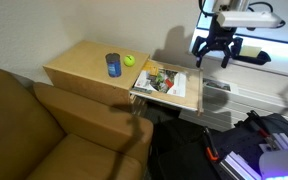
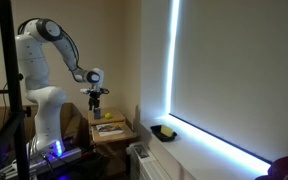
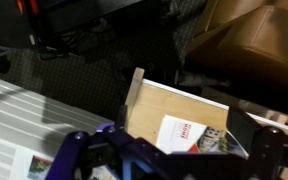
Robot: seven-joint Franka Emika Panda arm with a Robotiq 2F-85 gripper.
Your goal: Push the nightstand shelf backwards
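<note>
The nightstand (image 1: 84, 68) is a low tan wooden cabinet beside the sofa, with a blue cup (image 1: 113, 65) and a green ball (image 1: 129, 60) on its top. The nightstand shelf (image 1: 187, 97) sticks out from its side, a thin tan board bearing colourful magazines (image 1: 162, 80) and white papers. It shows in both exterior views (image 2: 115, 134) and in the wrist view (image 3: 169, 104), with a magazine (image 3: 184, 133) on it. My gripper (image 1: 214, 58) is open and empty, in the air above and beyond the shelf's outer end. It also shows in an exterior view (image 2: 96, 98) and in the wrist view (image 3: 182, 128).
A brown sofa (image 1: 44, 125) stands against the nightstand. A black bag (image 1: 184, 150) and cables lie on the floor below the shelf. A ribbed white surface (image 3: 24, 120) lies beside the shelf. A bright window sill (image 2: 199, 140) holds a yellow object (image 2: 164, 131).
</note>
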